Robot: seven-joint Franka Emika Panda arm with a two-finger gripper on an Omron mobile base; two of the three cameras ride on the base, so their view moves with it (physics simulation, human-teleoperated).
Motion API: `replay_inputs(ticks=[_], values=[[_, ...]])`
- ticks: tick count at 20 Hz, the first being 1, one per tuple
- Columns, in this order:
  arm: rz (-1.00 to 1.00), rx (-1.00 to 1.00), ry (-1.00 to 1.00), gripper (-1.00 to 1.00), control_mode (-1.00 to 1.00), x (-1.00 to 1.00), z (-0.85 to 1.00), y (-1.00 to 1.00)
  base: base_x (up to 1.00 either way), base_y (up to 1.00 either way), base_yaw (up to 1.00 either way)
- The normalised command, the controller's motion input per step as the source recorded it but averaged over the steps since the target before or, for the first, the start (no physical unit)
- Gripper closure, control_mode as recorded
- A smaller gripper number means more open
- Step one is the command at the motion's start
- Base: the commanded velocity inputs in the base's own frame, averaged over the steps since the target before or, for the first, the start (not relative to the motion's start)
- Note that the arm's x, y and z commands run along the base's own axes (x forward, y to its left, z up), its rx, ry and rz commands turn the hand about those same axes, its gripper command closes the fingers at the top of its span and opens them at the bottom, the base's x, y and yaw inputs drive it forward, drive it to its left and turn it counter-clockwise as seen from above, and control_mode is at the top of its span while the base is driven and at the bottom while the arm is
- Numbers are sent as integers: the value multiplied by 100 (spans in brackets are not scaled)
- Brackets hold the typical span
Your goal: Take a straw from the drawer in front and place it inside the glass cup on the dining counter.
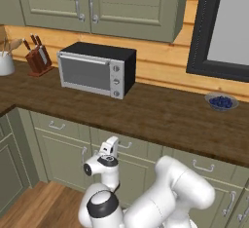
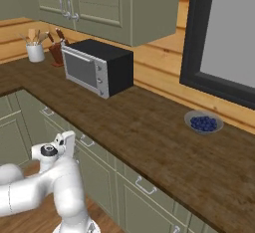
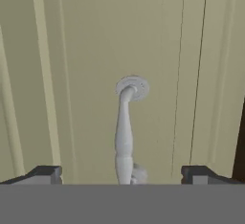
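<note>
Tool [image 3: 122, 173] spread wide, grasping nothing, its two dark tips either side of a silver bar handle [image 3: 125, 132] on a sage-green drawer [image 3: 86, 74] front, tips apart from the bar. In the left base view the hand [image 1: 109, 149] sits just beside the drawer row under the worktop [image 1: 160, 115] edge, front shut. Open room on the dark wood top between the toaster oven [image 1: 96, 68] and a shallow bowl [image 1: 221, 101] holding blueberries. White crock [image 1: 6, 62] with utensils and a knife block [image 1: 38, 59] at the far left. Wall cabinets [image 1: 97, 3] overhead, floor [image 1: 44, 205] open below.
</note>
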Motion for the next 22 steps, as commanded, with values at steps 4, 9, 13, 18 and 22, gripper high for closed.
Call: replay_inputs(ticks=[4,9,13,18,22], values=[[0,0,-2,-100,-100,20,-5,0,0,0,0],[0,0,-3,-100,-100,26,-17,-1,0,0,0],[0,0,-1,-100,-100,34,-24,-4,0,0,0],[0,0,0,-100,-100,41,-26,-6,0,0,0],[2,2,0,-100,-100,35,-25,-24,0,0,0]])
